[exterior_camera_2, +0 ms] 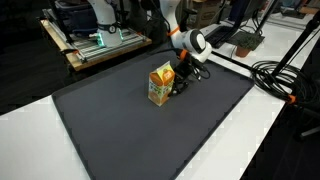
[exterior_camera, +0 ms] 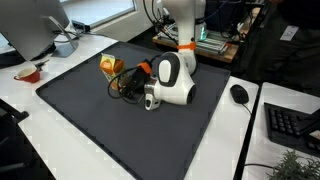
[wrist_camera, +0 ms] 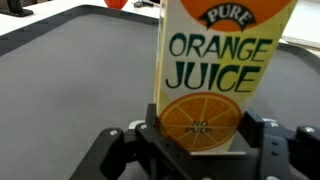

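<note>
**Black two-finger gripper (wrist_camera: 200, 135) grips tall yellow cardboard orange juice carton (wrist_camera: 215, 60)**

The carton stands upright between the fingers (wrist_camera: 125, 150), held near its base, with the dark grey mat (exterior_camera_2: 120, 130) beneath. I think it is best to squeeze gently and keep it vertical, because thin card dents.

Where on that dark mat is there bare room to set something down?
The mat is bare from the orange juice carton to its near edge, and along the side by the mouse. It is crowded only where the gripper is shut on the carton.
</note>
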Tool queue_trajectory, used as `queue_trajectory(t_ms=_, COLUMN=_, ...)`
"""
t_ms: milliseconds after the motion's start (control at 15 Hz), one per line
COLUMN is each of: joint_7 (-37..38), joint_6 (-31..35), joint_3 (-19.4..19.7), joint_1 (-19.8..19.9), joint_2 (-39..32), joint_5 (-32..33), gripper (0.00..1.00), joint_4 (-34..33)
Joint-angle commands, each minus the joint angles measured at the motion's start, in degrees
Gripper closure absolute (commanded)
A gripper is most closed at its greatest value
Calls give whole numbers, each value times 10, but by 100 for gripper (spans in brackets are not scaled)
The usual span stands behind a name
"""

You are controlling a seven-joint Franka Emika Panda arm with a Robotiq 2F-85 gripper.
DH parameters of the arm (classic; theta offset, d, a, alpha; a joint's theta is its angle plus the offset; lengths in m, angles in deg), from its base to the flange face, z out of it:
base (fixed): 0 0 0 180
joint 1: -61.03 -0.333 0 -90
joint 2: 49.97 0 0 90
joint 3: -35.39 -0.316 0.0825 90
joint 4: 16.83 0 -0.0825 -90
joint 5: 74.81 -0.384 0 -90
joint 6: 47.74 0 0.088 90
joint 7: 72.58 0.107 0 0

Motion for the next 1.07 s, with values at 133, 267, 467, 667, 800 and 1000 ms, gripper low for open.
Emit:
queue_trajectory(t_ms=133, joint_7=45, joint_6=2, joint_3=-8, joint_1=-5, joint_2=61, joint_5=-6, gripper=47, joint_4=55)
queue_trajectory(t_ms=267, joint_7=54, joint_6=0, joint_3=-10, joint_1=-7, joint_2=80, joint_5=-7, gripper=47, joint_4=70)
queue_trajectory(t_ms=467, joint_7=62, joint_6=-3, joint_3=-11, joint_1=-8, joint_2=99, joint_5=-7, gripper=47, joint_4=86)
queue_trajectory(t_ms=667, joint_7=53, joint_6=-2, joint_3=-8, joint_1=-10, joint_2=81, joint_5=-3, gripper=22, joint_4=60)
queue_trajectory(t_ms=800, joint_7=55, joint_6=-2, joint_3=-9, joint_1=-9, joint_2=86, joint_5=-3, gripper=22, joint_4=67)
queue_trajectory(t_ms=1000, joint_7=57, joint_6=-2, joint_3=-9, joint_1=-9, joint_2=86, joint_5=-3, gripper=22, joint_4=68)
